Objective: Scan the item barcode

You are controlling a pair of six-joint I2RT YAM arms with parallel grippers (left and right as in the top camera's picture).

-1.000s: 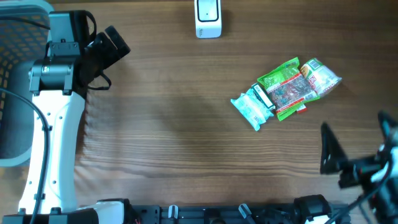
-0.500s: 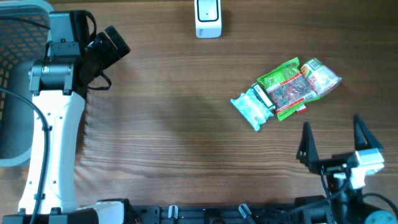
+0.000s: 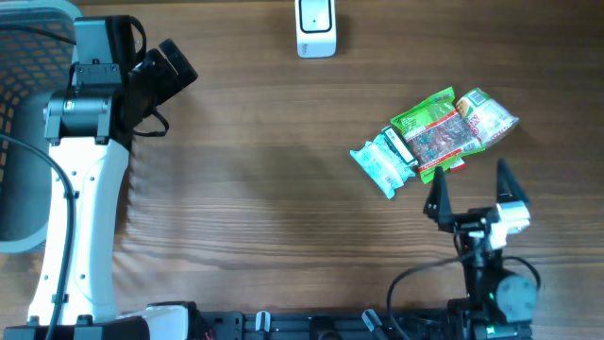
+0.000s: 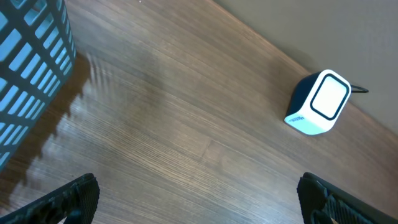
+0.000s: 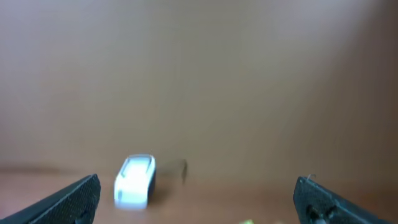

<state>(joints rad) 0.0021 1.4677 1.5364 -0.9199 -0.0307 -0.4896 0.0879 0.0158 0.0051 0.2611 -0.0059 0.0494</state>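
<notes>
Both wide open, empty: L gripper, R gripper.

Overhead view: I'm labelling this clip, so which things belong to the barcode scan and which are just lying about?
For the job:
white scanner
pile of snack packets
right gripper, open, close to the pile

Lying about:
blue mesh basket
left gripper, open, far from the pile
</notes>
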